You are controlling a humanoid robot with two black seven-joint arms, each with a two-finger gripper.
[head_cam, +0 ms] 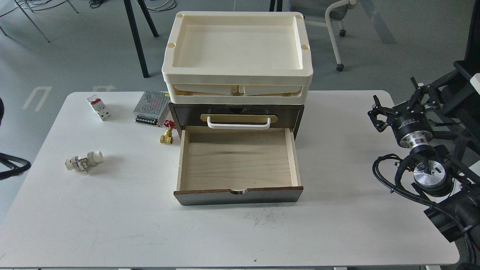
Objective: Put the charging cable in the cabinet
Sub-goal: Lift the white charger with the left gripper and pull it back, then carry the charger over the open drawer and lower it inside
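The charging cable is out of view; no power strip shows on the table or in the drawer. The cabinet (236, 112) is a dark brown chest at the table's middle back. Its upper drawer is closed and has a white handle (239, 124) on a brass plate. Its lower pale wood drawer (240, 157) is pulled fully out toward me and is empty. My right gripper (376, 112) hovers over the table's right edge, level with the cabinet, fingers apart and empty. My left gripper is out of view; only a dark loop (11, 165) shows at the left edge.
Two stacked cream plastic trays (238, 48) sit on top of the cabinet. Left of it lie a white breaker with a red switch (98, 107), a perforated silver power-supply box (152, 108), a brass valve (167, 135) and a small white fitting (83, 161).
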